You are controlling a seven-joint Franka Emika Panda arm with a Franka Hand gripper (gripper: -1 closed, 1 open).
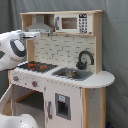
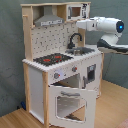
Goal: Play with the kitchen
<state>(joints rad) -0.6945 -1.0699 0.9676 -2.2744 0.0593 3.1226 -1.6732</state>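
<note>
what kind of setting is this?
Probably a lab or studio test cell, not a real kitchen: a toy play kitchen on wood flooring, grey curtain backdrop, robot arm beside it.

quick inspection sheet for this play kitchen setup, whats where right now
surface: wooden floor under the unit
job's things: kitchen upright; oven door hanging open; hob, sink, faucet and hood in place
clutter: nothing seen
grippers: arm reaches toward the upper shelf; gripper state unclear
cables: nothing seen
surroundings: grey curtain behind
</note>
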